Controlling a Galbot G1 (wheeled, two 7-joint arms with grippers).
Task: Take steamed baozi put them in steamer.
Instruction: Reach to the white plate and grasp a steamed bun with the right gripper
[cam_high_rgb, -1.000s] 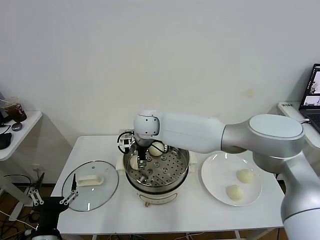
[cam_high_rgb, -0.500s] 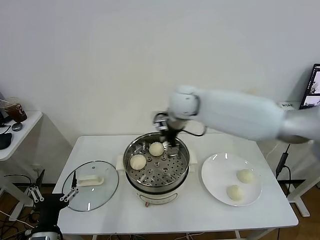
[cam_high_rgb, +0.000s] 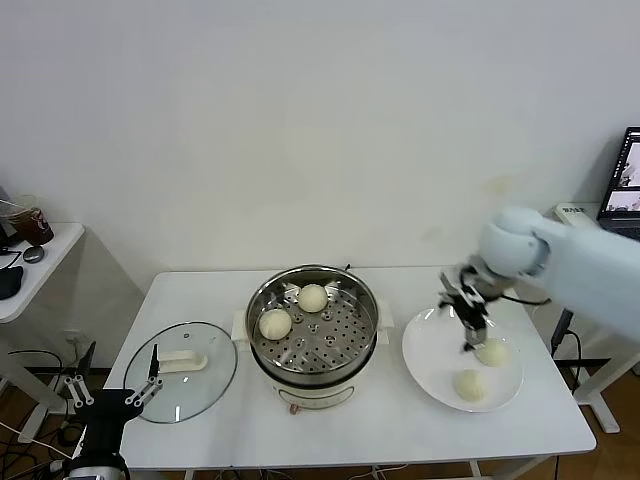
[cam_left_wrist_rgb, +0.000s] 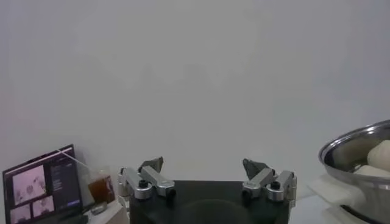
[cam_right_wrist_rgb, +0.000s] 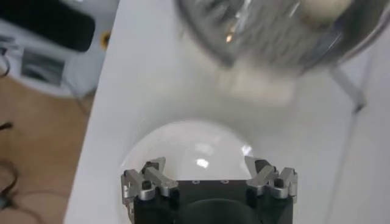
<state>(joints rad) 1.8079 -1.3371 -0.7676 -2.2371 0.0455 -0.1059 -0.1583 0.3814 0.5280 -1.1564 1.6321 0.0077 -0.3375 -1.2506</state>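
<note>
The steamer (cam_high_rgb: 312, 330) stands mid-table with two baozi on its perforated tray, one at the back (cam_high_rgb: 313, 297) and one at the left (cam_high_rgb: 275, 323). Two more baozi (cam_high_rgb: 491, 352) (cam_high_rgb: 468, 384) lie on the white plate (cam_high_rgb: 430, 352) to the right. My right gripper (cam_high_rgb: 470, 332) is open and empty, hanging over the plate just left of the rear baozi. In the right wrist view the open gripper (cam_right_wrist_rgb: 210, 169) is above the bare plate (cam_right_wrist_rgb: 183, 143), with the steamer (cam_right_wrist_rgb: 280, 30) beyond. My left gripper (cam_high_rgb: 110, 400) is parked well above the table's left front, open (cam_left_wrist_rgb: 203, 165).
A round glass lid (cam_high_rgb: 180, 368) with a white handle lies on the table left of the steamer. A side table (cam_high_rgb: 30, 255) with a cup stands at far left. A laptop (cam_high_rgb: 625, 190) sits at far right. The steamer's rim (cam_left_wrist_rgb: 359, 152) shows in the left wrist view.
My right arm has swung from the steamer's left side across to the right, over the plate. The left baozi stays in the steamer. The left arm has not moved.
</note>
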